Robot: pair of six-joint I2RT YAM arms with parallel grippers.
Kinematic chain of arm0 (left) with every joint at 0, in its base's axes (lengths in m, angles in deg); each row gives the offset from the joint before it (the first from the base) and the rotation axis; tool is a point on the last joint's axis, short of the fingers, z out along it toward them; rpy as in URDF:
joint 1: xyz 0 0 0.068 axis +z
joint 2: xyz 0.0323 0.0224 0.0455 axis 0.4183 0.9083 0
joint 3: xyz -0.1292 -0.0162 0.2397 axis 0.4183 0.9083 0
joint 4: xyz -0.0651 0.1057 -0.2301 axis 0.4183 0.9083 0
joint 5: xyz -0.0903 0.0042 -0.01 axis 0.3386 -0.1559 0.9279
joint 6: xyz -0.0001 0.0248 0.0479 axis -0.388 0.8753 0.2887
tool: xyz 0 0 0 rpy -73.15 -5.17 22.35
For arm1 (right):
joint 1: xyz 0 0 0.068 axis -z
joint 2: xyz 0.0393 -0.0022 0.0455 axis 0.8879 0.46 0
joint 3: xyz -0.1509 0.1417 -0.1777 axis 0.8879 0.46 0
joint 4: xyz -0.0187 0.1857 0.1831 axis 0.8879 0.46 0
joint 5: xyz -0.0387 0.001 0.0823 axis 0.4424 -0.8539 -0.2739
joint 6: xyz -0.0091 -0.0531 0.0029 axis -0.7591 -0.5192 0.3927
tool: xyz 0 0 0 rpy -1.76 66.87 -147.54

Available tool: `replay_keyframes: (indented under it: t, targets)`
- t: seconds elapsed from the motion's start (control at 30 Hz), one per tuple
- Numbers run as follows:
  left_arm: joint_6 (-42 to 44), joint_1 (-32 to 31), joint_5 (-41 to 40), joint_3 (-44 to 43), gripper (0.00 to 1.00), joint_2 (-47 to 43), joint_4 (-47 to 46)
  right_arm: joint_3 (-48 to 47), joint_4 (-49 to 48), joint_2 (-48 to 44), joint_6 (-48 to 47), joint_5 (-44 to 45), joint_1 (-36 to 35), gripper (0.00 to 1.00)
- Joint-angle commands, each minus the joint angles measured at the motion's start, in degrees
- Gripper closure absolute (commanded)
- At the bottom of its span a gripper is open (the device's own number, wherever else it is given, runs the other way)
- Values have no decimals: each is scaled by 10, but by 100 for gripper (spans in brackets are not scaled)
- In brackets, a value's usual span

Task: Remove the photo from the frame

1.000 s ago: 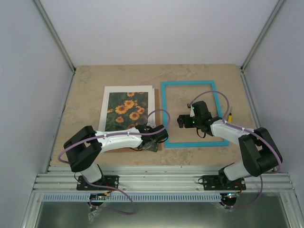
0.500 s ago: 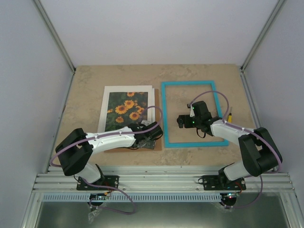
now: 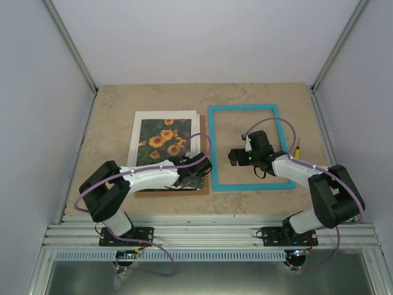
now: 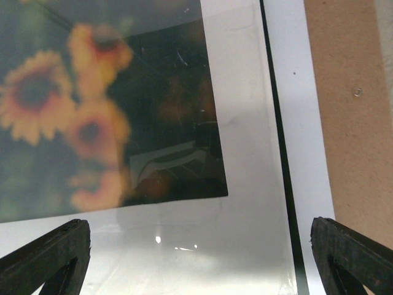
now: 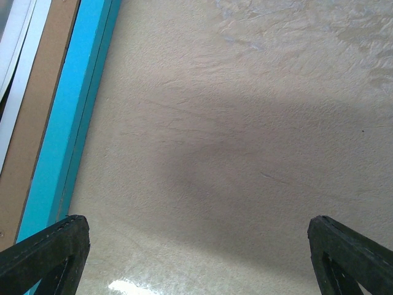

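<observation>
The photo (image 3: 161, 141) of orange blooms lies flat at the left on a white sheet (image 3: 195, 126). Under that sheet is the brown fibreboard back (image 3: 204, 184). The turquoise frame (image 3: 212, 147) lies beside it on the right, with bare table showing through its opening. My left gripper (image 3: 191, 178) is open and empty, low over the stack's near right corner. The left wrist view shows the photo (image 4: 92, 110), glossy white margin (image 4: 245, 153) and fibreboard (image 4: 350, 123). My right gripper (image 3: 236, 157) hovers open and empty inside the frame opening. The right wrist view shows the frame's left bar (image 5: 67, 123).
A small yellow object (image 3: 297, 149) lies just outside the frame's right bar. Side walls close in the table (image 3: 110, 104) on the left, right and back. The metal rail (image 3: 209, 233) with both arm bases runs along the near edge.
My left arm swung a little to the left and came back right, staying over the stack's near right corner. The right arm has not moved.
</observation>
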Motion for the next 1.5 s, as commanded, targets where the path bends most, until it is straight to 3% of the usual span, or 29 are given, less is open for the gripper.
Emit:
replay_keyframes:
  t: [0.0,0.53,1.13,1.47]
  targets:
    - [9,8,-1,-12,0,21,-13,-2,-11,5,-5,-6,3,2]
    - [-2,27,-51,7,0,14,25,-3,-10,8,-6,-7,3,2]
    - [6,110,-50,58,0,-45,25,-4,-9,8,-7,-9,3,2]
    - [41,86,66,47,0,-121,10,-3,-9,6,-6,-9,2,2]
